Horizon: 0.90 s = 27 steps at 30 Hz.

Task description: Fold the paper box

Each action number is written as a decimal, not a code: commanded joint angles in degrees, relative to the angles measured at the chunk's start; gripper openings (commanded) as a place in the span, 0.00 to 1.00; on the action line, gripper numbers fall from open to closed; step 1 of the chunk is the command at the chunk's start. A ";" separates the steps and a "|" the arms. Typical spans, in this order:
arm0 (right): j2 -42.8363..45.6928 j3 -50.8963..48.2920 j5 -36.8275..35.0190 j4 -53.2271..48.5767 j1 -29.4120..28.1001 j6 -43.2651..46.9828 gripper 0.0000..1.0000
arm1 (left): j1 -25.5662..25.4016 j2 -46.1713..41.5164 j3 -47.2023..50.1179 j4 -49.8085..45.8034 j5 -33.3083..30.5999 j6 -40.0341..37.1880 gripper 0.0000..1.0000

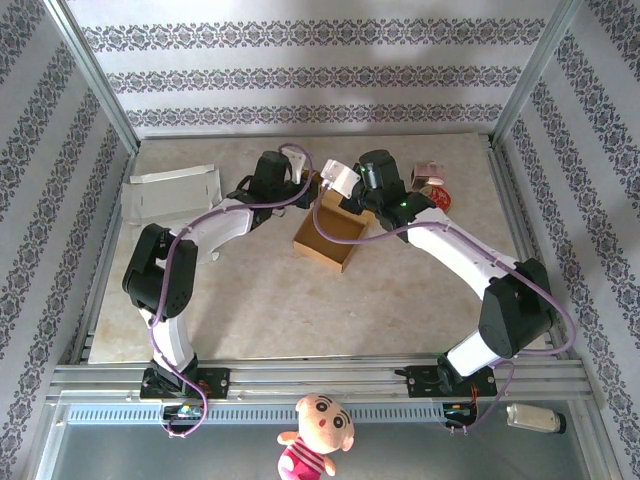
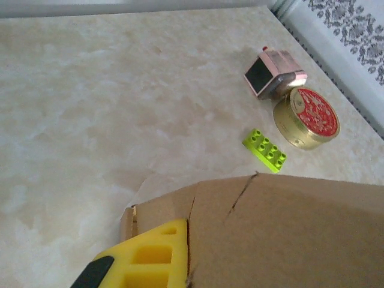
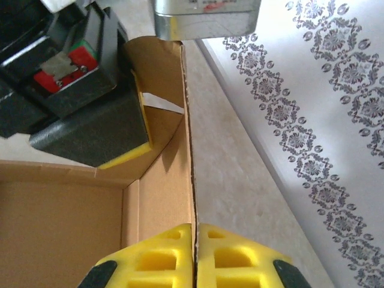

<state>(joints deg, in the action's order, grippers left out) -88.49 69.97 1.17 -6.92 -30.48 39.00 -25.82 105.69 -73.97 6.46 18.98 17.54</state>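
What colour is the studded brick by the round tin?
Lime green brick, best in left wrist view.

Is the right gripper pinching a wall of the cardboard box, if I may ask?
Yes, the right gripper has its yellow fingers pressed on both sides of the cardboard box wall.

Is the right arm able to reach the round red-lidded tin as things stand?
Probably not at once: the right end effector is shut on the cardboard box wall and must let go first. The tin lies uncovered on the table near that arm, so then the way looks free.
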 commanded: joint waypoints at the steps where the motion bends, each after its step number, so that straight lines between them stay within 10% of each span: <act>1: 0.88 -1.45 0.18 7.38 -0.81 -4.23 0.06 | -1.55 -1.48 4.80 6.92 -3.29 5.95 0.00; 17: 10.59 -5.24 0.58 4.24 1.44 -21.65 0.82 | -5.28 -5.33 17.44 22.33 -8.54 -4.67 0.00; 27: 19.85 -14.85 1.57 -0.84 5.64 -30.93 0.89 | -6.86 -4.73 14.32 18.22 -11.60 -6.38 0.00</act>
<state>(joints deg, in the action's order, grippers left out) -71.37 57.84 1.58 -4.91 -24.86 12.29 -31.77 101.19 -57.78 27.05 8.95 12.56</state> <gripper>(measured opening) 0.894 0.055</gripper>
